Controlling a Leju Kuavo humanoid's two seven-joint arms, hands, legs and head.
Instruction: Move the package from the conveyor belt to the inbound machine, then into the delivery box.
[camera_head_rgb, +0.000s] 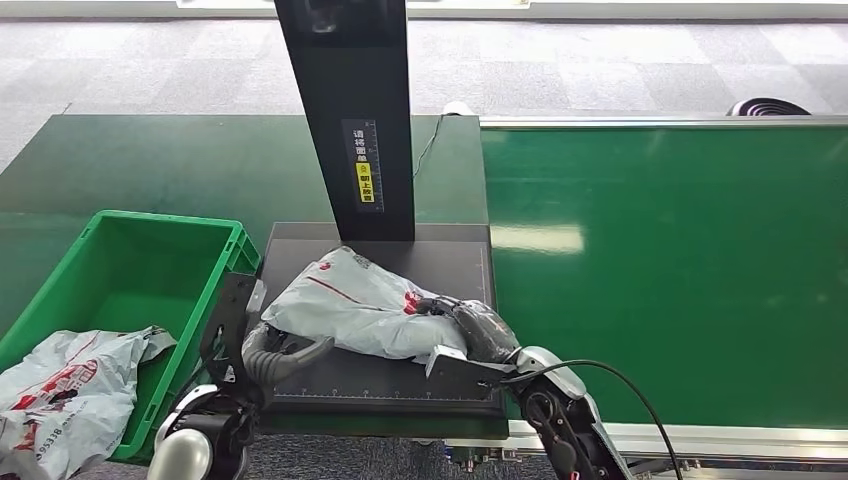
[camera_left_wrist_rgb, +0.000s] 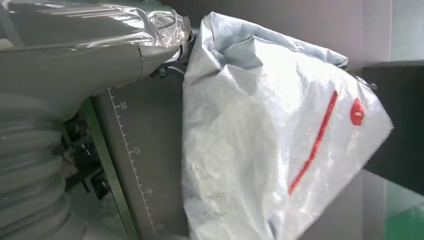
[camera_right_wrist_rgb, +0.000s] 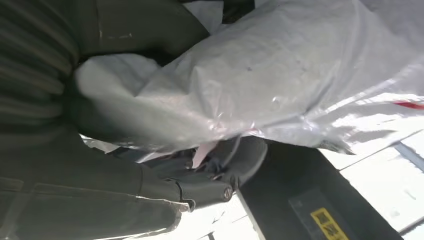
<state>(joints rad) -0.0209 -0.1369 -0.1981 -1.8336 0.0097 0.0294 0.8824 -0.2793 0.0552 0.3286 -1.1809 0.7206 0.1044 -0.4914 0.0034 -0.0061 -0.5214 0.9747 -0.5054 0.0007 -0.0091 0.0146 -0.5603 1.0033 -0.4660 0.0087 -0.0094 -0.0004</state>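
While the white package (camera_head_rgb: 362, 305) is lying on the black platform of the inbound machine (camera_head_rgb: 385, 385), the right hand (camera_head_rgb: 470, 325) is gripping its right end with curled fingers. The left hand (camera_head_rgb: 280, 358) is touching its left edge, though I cannot tell whether those fingers are gripping it.

arms: silver | wrist covers: grey ribbed | right cable (camera_head_rgb: 640, 400): black
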